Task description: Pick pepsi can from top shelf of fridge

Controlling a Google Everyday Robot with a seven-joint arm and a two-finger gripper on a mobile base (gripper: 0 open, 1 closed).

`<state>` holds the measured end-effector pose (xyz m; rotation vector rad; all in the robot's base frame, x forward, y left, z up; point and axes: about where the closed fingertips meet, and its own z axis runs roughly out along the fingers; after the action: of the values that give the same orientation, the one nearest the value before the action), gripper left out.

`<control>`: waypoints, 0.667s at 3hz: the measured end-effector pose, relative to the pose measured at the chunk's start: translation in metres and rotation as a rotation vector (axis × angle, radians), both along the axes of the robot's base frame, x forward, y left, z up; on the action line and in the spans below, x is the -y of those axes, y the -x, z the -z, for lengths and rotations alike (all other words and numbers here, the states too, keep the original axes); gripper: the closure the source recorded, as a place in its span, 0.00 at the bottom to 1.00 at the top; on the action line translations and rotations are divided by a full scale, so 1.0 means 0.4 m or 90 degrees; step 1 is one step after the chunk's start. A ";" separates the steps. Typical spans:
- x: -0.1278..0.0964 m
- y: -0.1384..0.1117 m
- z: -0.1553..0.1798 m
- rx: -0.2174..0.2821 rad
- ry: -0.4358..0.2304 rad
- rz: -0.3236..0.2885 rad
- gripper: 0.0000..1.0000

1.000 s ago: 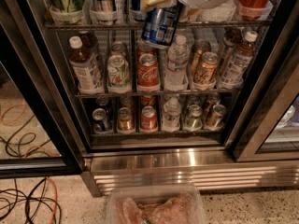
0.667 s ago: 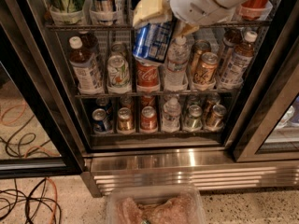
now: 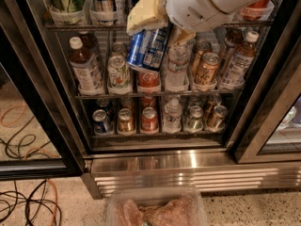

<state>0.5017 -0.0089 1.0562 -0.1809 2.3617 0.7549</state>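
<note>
Black-framed display fridge [image 3: 188, 168], with wire racks of drinks and a ribbed steel base, fills the view. Its top shelf [image 3: 70, 26], a dark wire rack with translucent white cup holders, runs across the upper edge. The white arm's two-finger gripper [image 3: 162, 28] hangs just in front of and below that shelf. Its yellowish fingers [image 3: 146, 12] are clamped on the upper end of the dark blue metal pepsi can [image 3: 148, 50], which is tilted, out of the holders. The pick looks nearly complete. Next comes a steady pull clear of the door frames, keeping the grip firm.
</note>
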 end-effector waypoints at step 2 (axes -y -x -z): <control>-0.076 0.177 0.058 -0.093 -0.067 -0.036 1.00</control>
<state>0.4309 0.0214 1.0330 -0.1526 2.4544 0.9456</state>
